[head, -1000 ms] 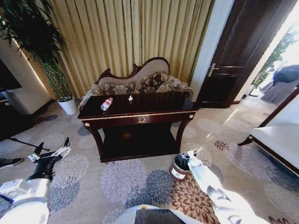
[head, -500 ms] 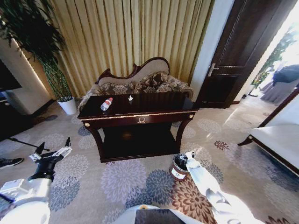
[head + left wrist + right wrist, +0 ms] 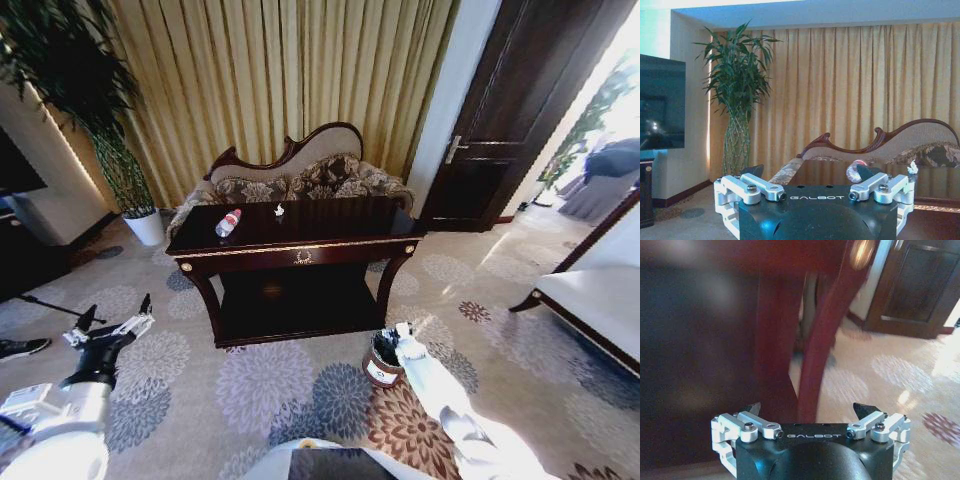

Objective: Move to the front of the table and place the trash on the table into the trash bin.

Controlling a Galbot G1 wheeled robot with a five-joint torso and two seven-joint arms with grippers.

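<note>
Trash in the form of a clear bottle [image 3: 228, 222] with a red label and a small white scrap [image 3: 279, 210] lies on the table [image 3: 300, 240], well ahead of both grippers and untouched; the trash bin [image 3: 382, 362] stands on the carpet by the table's right front leg. The right gripper [image 3: 403, 333], jaws spread with nothing between them, now sits directly above the bin's rim, having drawn back a little toward the robot over the last second while the arm rose; the wrist view looks past the spread fingers [image 3: 863, 411] at the table leg close in front. The left gripper [image 3: 112, 320] is held level above table height out to the left, spread and empty, unchanged, with the bottle [image 3: 855, 171] far beyond its fingertips. I judge nothing is binned yet; the right arm's shift looks like repositioning beside the bin rather than a drop.
</note>
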